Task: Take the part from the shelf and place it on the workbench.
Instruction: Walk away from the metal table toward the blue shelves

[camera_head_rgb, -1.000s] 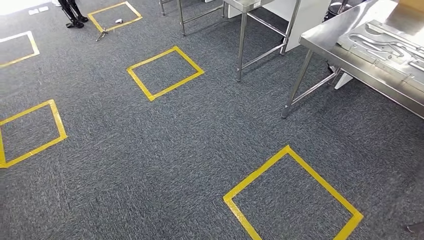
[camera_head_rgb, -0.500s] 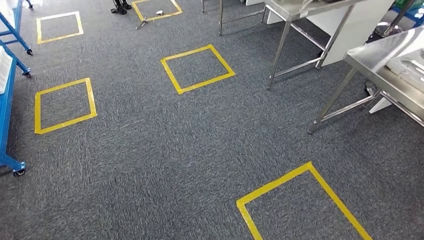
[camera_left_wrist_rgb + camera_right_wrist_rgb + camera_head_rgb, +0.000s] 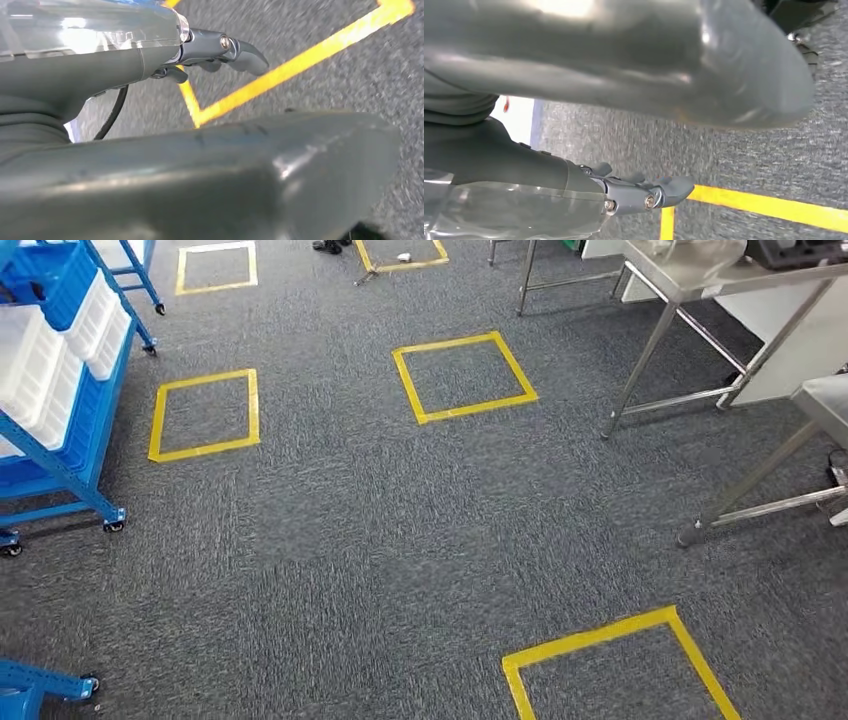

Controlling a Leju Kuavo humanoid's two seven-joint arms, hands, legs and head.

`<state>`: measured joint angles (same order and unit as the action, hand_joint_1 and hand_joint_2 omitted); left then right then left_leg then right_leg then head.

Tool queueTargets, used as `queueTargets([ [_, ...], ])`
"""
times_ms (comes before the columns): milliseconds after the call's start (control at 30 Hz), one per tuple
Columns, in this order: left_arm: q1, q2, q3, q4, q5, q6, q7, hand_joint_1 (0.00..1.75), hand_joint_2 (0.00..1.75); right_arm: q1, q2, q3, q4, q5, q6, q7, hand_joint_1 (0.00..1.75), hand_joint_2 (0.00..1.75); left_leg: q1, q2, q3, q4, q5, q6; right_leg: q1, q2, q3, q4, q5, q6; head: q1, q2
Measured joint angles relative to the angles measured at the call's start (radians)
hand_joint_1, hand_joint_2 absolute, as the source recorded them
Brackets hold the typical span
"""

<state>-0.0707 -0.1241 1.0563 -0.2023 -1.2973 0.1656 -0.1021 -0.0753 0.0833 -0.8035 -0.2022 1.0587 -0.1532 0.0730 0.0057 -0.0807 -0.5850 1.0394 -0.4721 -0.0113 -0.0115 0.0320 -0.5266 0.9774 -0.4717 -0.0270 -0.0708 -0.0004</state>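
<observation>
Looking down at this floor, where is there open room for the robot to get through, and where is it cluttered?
The widest bare carpet runs down the middle, between the blue shelf on the left and the steel tables on the right, marked by yellow tape squares. It is crowded along both edges, by the shelf's wheels and the table legs.
</observation>
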Motion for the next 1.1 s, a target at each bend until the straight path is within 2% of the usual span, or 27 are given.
queueTargets([
  [33, -0.002, -0.002, 0.0, 0.0, 0.001, 0.0, 0.001, 0.0, 0.0, 0.004, -0.001, -0.009, 0.0, -0.006, 0.002, 0.002, 0.0, 0.0, 0.001, 0.033, -0.026, 0.055, -0.03, -0.004, -0.001, -0.016, 0.004, -0.004, 0.0, -0.003, 0.0, 0.0],
  [67, -0.005, -0.003, 0.0, 0.0, 0.002, 0.0, 0.001, 0.0, 0.0, 0.008, -0.002, -0.017, 0.0, -0.009, 0.003, 0.002, 0.0, 0.0, 0.003, 0.054, -0.061, 0.123, -0.065, -0.009, 0.0, -0.03, 0.006, -0.005, -0.002, -0.005, 0.0, 0.0],
  [100, -0.008, -0.004, 0.0, 0.0, 0.002, 0.0, 0.002, 0.0, 0.0, 0.01, -0.003, -0.023, 0.0, -0.01, 0.003, 0.003, 0.0, 0.0, 0.008, 0.063, -0.096, 0.19, -0.092, -0.015, 0.0, -0.046, 0.008, -0.005, -0.005, -0.005, 0.0, 0.0],
  [133, -0.008, -0.004, 0.0, 0.0, 0.003, 0.0, 0.002, 0.0, 0.0, 0.011, -0.005, -0.029, 0.0, -0.011, 0.003, 0.004, 0.0, 0.0, 0.013, 0.068, -0.119, 0.234, -0.103, -0.02, 0.0, -0.061, 0.009, -0.005, -0.007, -0.004, 0.0, 0.0],
  [167, -0.007, -0.004, 0.0, 0.0, 0.004, 0.0, 0.002, 0.0, 0.0, 0.011, -0.006, -0.034, 0.0, -0.012, 0.003, 0.005, 0.0, 0.0, 0.017, 0.071, -0.121, 0.238, -0.093, -0.026, -0.001, -0.074, 0.012, -0.004, -0.01, -0.001, 0.0, 0.0],
  [200, -0.005, -0.004, 0.0, 0.0, 0.009, 0.0, -0.001, 0.0, 0.0, 0.011, -0.006, -0.038, 0.0, -0.014, 0.002, 0.007, 0.0, 0.0, 0.022, 0.077, -0.103, 0.202, -0.066, -0.03, -0.003, -0.087, 0.015, -0.003, -0.013, 0.003, 0.0, 0.0],
  [267, -0.006, -0.006, 0.004, 0.0, 0.024, -0.003, -0.018, 0.0, 0.0, 0.011, -0.009, -0.047, 0.0, -0.018, 0.002, 0.016, 0.0, 0.0, 0.027, 0.113, -0.027, 0.06, 0.001, -0.035, -0.005, -0.111, 0.025, 0.001, -0.024, 0.016, 0.0, 0.0],
  [300, -0.008, -0.008, 0.006, 0.0, 0.032, -0.004, -0.033, 0.0, 0.0, 0.011, -0.013, -0.051, -0.001, -0.019, 0.001, 0.021, 0.0, 0.0, 0.026, 0.128, 0.002, 0.005, 0.02, -0.031, -0.004, -0.121, 0.029, 0.005, -0.031, 0.024, 0.0, 0.0],
  [333, -0.01, -0.011, 0.009, 0.001, 0.037, -0.004, -0.047, 0.0, 0.0, 0.011, -0.018, -0.055, -0.001, -0.018, 0.001, 0.026, 0.0, 0.0, 0.024, 0.138, 0.019, -0.027, 0.028, -0.024, -0.002, -0.13, 0.033, 0.007, -0.036, 0.033, 0.0, 0.0],
  [400, -0.011, -0.016, 0.014, 0.001, 0.049, -0.001, -0.07, 0.0, 0.0, 0.008, -0.03, -0.058, -0.002, -0.01, 0.003, 0.028, 0.0, 0.0, 0.018, 0.126, 0.018, -0.034, 0.025, -0.005, -0.003, -0.146, 0.039, 0.007, -0.041, 0.047, 0.0, 0.0],
  [433, -0.01, -0.019, 0.017, 0.001, 0.054, 0.0, -0.078, 0.0, 0.0, 0.006, -0.035, -0.058, -0.002, -0.005, 0.004, 0.026, 0.0, 0.0, 0.016, 0.116, 0.017, -0.035, 0.026, 0.004, -0.007, -0.147, 0.042, 0.006, -0.044, 0.055, 0.0, 0.0],
  [500, -0.01, -0.026, 0.021, 0.001, 0.062, -0.001, -0.095, 0.0, 0.0, 0.004, -0.046, -0.058, -0.002, 0.008, 0.004, 0.013, 0.0, 0.0, 0.015, 0.097, 0.019, -0.039, 0.029, 0.018, -0.014, -0.111, 0.032, 0.037, -0.071, 0.064, 0.0, 0.0],
  [567, -0.013, -0.037, 0.023, 0.001, 0.064, -0.005, -0.105, 0.0, 0.0, 0.007, -0.058, -0.057, -0.003, 0.028, 0.0, -0.012, 0.0, 0.0, 0.012, 0.077, 0.02, -0.041, 0.032, 0.028, -0.014, -0.058, -0.023, 0.148, -0.131, 0.063, 0.0, 0.0],
  [600, -0.015, -0.042, 0.023, 0.002, 0.064, -0.007, -0.105, 0.0, 0.0, 0.01, -0.063, -0.055, -0.003, 0.042, -0.002, -0.026, 0.0, 0.0, 0.009, 0.066, 0.019, -0.041, 0.032, 0.033, -0.012, -0.045, -0.061, 0.218, -0.158, 0.06, 0.0, 0.0],
  [633, -0.016, -0.047, 0.024, 0.002, 0.065, -0.009, -0.102, 0.0, 0.0, 0.012, -0.067, -0.049, -0.003, 0.057, -0.006, -0.041, 0.0, 0.0, 0.005, 0.053, 0.02, -0.041, 0.031, 0.036, -0.01, -0.039, -0.094, 0.273, -0.17, 0.057, 0.0, 0.0],
  [667, -0.016, -0.052, 0.026, 0.003, 0.067, -0.01, -0.096, 0.0, 0.0, 0.014, -0.069, -0.041, -0.003, 0.074, -0.011, -0.053, 0.0, 0.0, 0.002, 0.039, 0.022, -0.041, 0.031, 0.038, -0.008, -0.036, -0.113, 0.297, -0.164, 0.053, 0.0, 0.0],
  [700, -0.016, -0.056, 0.03, 0.004, 0.069, -0.01, -0.09, 0.0, 0.0, 0.015, -0.072, -0.031, -0.003, 0.089, -0.015, -0.064, 0.0, 0.0, -0.001, 0.024, 0.024, -0.041, 0.03, 0.038, -0.005, -0.033, -0.114, 0.282, -0.137, 0.047, 0.0, 0.0],
  [733, -0.015, -0.06, 0.034, 0.005, 0.072, -0.01, -0.085, 0.0, 0.0, 0.015, -0.074, -0.022, -0.003, 0.103, -0.019, -0.072, 0.0, 0.0, -0.004, 0.009, 0.028, -0.041, 0.029, 0.039, -0.002, -0.025, -0.1, 0.234, -0.096, 0.04, 0.0, 0.0],
  [800, -0.015, -0.067, 0.04, 0.006, 0.078, -0.01, -0.078, 0.0, 0.0, 0.015, -0.081, -0.007, -0.003, 0.12, -0.022, -0.077, 0.0, 0.0, -0.006, -0.017, 0.03, -0.04, 0.028, 0.037, 0.003, 0.022, -0.058, 0.105, -0.02, 0.022, 0.0, 0.0],
  [833, -0.017, -0.07, 0.041, 0.006, 0.081, -0.01, -0.074, 0.0, 0.0, 0.015, -0.085, -0.001, -0.003, 0.125, -0.021, -0.076, 0.0, 0.0, -0.007, -0.029, 0.028, -0.039, 0.027, 0.035, 0.005, 0.04, -0.044, 0.061, -0.001, 0.017, 0.0, 0.0],
  [867, -0.017, -0.073, 0.043, 0.006, 0.083, -0.01, -0.071, 0.0, 0.0, 0.014, -0.089, 0.004, -0.003, 0.128, -0.021, -0.073, 0.0, 0.0, -0.007, -0.04, 0.025, -0.038, 0.027, 0.031, 0.006, 0.05, -0.037, 0.039, 0.005, 0.014, 0.0, 0.0],
  [933, -0.014, -0.074, 0.047, 0.006, 0.085, -0.01, -0.065, 0.0, 0.0, 0.009, -0.094, 0.012, -0.003, 0.132, -0.02, -0.069, 0.0, 0.0, -0.006, -0.061, 0.021, -0.039, 0.028, 0.02, 0.006, 0.032, -0.032, 0.03, 0.006, 0.012, 0.0, 0.0],
  [967, -0.011, -0.074, 0.049, 0.006, 0.086, -0.01, -0.063, 0.0, 0.0, 0.006, -0.094, 0.015, -0.003, 0.133, -0.02, -0.068, 0.0, 0.0, -0.007, -0.051, 0.018, -0.032, 0.023, 0.015, 0.005, 0.02, -0.028, 0.023, 0.008, 0.009, 0.0, 0.0],
  [1000, -0.009, -0.074, 0.051, 0.006, 0.087, -0.01, -0.062, 0.0, 0.0, 0.007, -0.094, 0.018, -0.003, 0.134, -0.02, -0.067, 0.0, 0.0, -0.008, -0.029, 0.008, -0.011, 0.009, 0.01, 0.003, 0.007, -0.023, 0.016, 0.01, 0.004, 0.0, 0.0],
  [1067, -0.01, -0.074, 0.056, 0.006, 0.091, -0.01, -0.057, 0.0, 0.0, 0.011, -0.095, 0.023, -0.003, 0.138, -0.019, -0.063, 0.0, 0.0, -0.008, 0.034, -0.039, 0.09, -0.048, 0.003, 0.004, -0.025, -0.015, 0.006, 0.011, -0.004, 0.0, 0.0],
  [1100, -0.011, -0.074, 0.06, 0.006, 0.096, -0.01, -0.053, 0.0, 0.0, 0.014, -0.095, 0.025, -0.003, 0.141, -0.017, -0.057, 0.0, 0.0, -0.005, 0.052, -0.073, 0.159, -0.08, -0.002, 0.005, -0.041, -0.014, 0.007, 0.009, -0.007, 0.0, 0.0],
])
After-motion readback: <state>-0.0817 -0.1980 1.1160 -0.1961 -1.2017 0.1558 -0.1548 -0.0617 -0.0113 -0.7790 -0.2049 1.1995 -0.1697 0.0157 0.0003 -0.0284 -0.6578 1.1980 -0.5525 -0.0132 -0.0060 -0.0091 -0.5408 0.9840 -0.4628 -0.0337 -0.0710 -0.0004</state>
